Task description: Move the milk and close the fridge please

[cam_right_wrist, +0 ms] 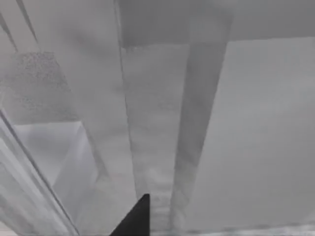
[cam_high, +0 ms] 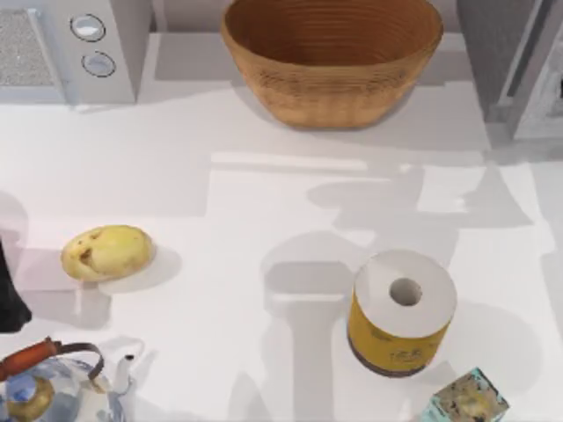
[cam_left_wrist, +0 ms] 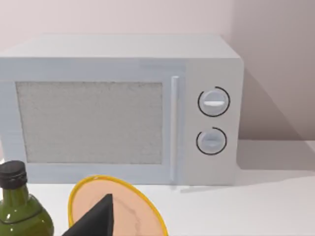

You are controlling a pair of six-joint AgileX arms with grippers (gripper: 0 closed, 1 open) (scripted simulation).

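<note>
White tabletop [cam_high: 264, 202], smooth and matte, carries soft grey shadows across its middle. At 11 o'clock we record a grey boxy appliance with two round knobs [cam_high: 79, 48]; the left wrist view shows its speckled door panel and a pale pinkish wall [cam_left_wrist: 270, 59] behind it. At 12 o'clock sits a brown woven wicker basket [cam_high: 332, 57]. The large grey fridge [cam_high: 519, 70] stands at 1 o'clock, at the table's far right corner. A yellow potato [cam_high: 106, 252] lies at 9 o'clock. A white paper roll in a yellow wrapper [cam_high: 402, 312] stands upright at 4 o'clock, with a teal-edged mottled box [cam_high: 464, 403] just beside it at 5 o'clock. A blue-and-white kettle with an orange handle [cam_high: 53, 387] sits at 7 o'clock.

We note the left gripper [cam_left_wrist: 96, 219] above a yellow-rimmed plate [cam_left_wrist: 123, 201], near a green glass bottle [cam_left_wrist: 19, 211]. The right gripper [cam_right_wrist: 135, 219] faces the fridge's grey panels at close range. We cannot tell either tool's state.
</note>
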